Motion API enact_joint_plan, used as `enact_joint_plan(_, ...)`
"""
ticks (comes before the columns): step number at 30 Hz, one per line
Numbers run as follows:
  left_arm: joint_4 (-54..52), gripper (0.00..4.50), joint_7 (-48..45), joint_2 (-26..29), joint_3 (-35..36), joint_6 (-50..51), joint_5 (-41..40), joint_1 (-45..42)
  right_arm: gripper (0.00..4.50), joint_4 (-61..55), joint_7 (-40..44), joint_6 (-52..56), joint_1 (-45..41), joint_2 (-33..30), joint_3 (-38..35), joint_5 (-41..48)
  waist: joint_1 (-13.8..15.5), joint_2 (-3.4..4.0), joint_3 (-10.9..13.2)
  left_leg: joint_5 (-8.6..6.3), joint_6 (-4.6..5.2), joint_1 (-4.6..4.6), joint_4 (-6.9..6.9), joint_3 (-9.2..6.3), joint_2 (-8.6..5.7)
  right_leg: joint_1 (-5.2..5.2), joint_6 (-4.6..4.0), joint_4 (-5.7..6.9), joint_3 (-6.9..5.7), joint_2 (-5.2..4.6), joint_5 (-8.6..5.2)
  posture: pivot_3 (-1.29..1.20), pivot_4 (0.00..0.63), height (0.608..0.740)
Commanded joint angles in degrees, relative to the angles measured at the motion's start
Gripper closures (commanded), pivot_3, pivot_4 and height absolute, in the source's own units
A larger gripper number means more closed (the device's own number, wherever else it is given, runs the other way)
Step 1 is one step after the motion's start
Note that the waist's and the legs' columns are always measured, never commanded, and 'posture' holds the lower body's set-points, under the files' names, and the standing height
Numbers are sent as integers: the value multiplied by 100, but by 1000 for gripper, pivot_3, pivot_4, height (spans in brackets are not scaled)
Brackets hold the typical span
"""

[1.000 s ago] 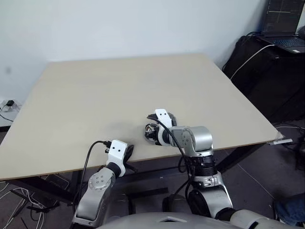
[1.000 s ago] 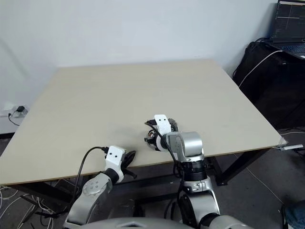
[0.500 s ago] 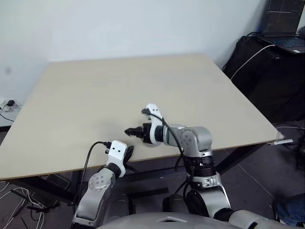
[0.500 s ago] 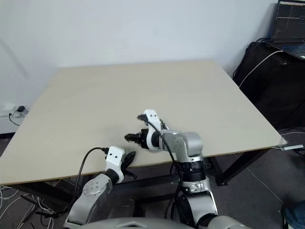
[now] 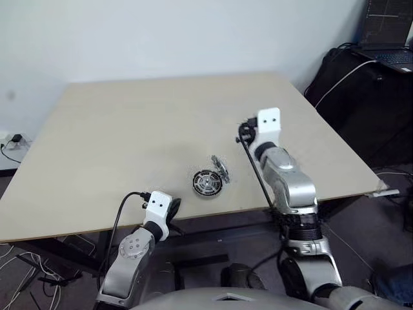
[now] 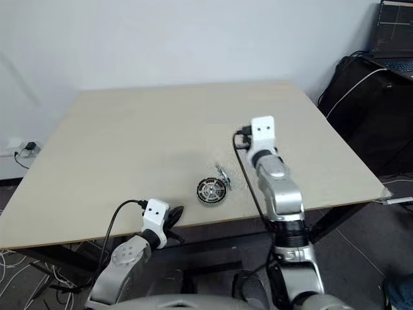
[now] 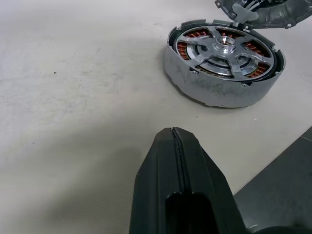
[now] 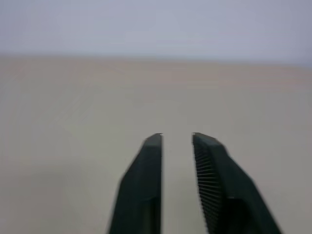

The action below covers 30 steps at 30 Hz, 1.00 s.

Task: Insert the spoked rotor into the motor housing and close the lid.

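The motor housing (image 5: 207, 183) sits near the table's front edge, round and dark, with copper windings showing in the left wrist view (image 7: 214, 87). The spoked rotor (image 7: 225, 48) lies inside it, silver spokes over the windings. The lid (image 5: 221, 169) stands tilted up at the housing's far right rim, also visible as the lid (image 7: 273, 12). My left gripper (image 7: 173, 134) rests shut and empty at the table edge, a short way in front of the housing. My right gripper (image 8: 175, 136) is raised to the right of the housing, its fingers slightly apart with nothing between them.
The tan table (image 5: 129, 129) stretches wide behind and left of the housing. A black bag (image 5: 361, 97) and a laptop (image 5: 387, 39) stand off the table's right side. Cables lie on the floor at the left, and a socket sits above it by the wall.
My right arm has swung up and to the right, away from the housing, which now shows uncovered with its lid tilted up. The left arm has not moved.
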Motion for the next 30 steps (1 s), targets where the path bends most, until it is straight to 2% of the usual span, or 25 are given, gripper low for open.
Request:
enact_joint_plan(1,-76,4500,-39,15,4,-77,-34,-106,4481,-101,-56,268,246,-316,21,-259,-10,2,1,0,0,3,0,0,0,1,-1,1,0,4,-1,0,0,740)
enact_joint_plan(7,-88,4500,-71,25,-9,-37,-30,-114,4481,-523,492,1015,752,-629,292,-83,-35,4,2,0,-1,24,0,-6,7,12,-4,9,3,8,-4,0,0,740)
enact_joint_plan(12,-93,4500,-86,16,-32,2,-32,-154,4481,-883,1122,652,934,-585,653,219,-42,7,5,0,-1,25,0,-13,10,14,-3,11,2,2,-3,0,0,740)
enact_joint_plan(18,-132,4500,-82,14,-35,30,-43,-147,4481,-841,1386,211,957,-397,850,382,14,0,9,0,-1,21,0,-13,9,15,-3,6,2,-2,-3,0,0,740)
enact_joint_plan(30,-231,4500,-23,-3,6,125,-63,-76,4481,-547,1865,19,880,-73,1199,626,20,-2,10,0,-1,21,0,-14,9,14,-2,5,1,-1,-4,0,0,740)
